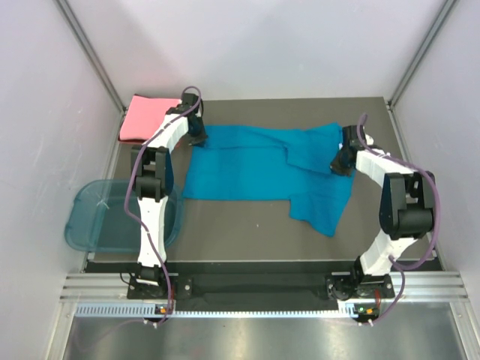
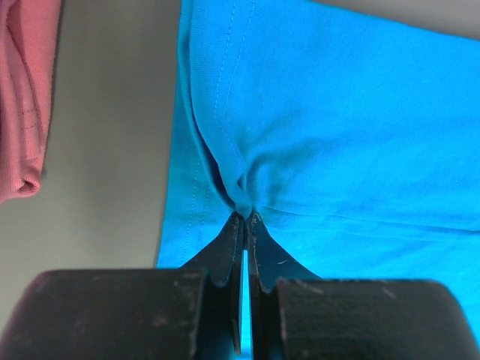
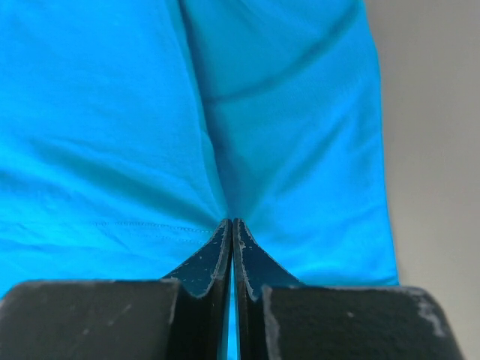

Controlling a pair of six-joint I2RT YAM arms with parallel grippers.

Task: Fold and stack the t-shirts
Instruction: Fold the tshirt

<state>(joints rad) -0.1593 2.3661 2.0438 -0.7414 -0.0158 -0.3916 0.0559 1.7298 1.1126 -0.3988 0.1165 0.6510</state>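
The teal-blue t-shirt (image 1: pixel 255 165) lies spread across the dark mat, partly folded, with one part hanging toward the front right. My left gripper (image 1: pixel 196 137) is at its far left edge, shut on a pinch of the teal cloth (image 2: pixel 246 196). My right gripper (image 1: pixel 339 165) is at the shirt's right side, shut on the teal cloth (image 3: pixel 229 214). The salmon-pink t-shirt (image 1: pixel 144 117) lies folded at the far left corner, and its edge shows in the left wrist view (image 2: pixel 26 97).
A translucent blue plastic tub (image 1: pixel 105 217) sits at the left, overhanging the mat's edge beside the left arm. White walls and metal posts close in the back and sides. Bare dark mat (image 1: pixel 247 225) lies in front of the shirt.
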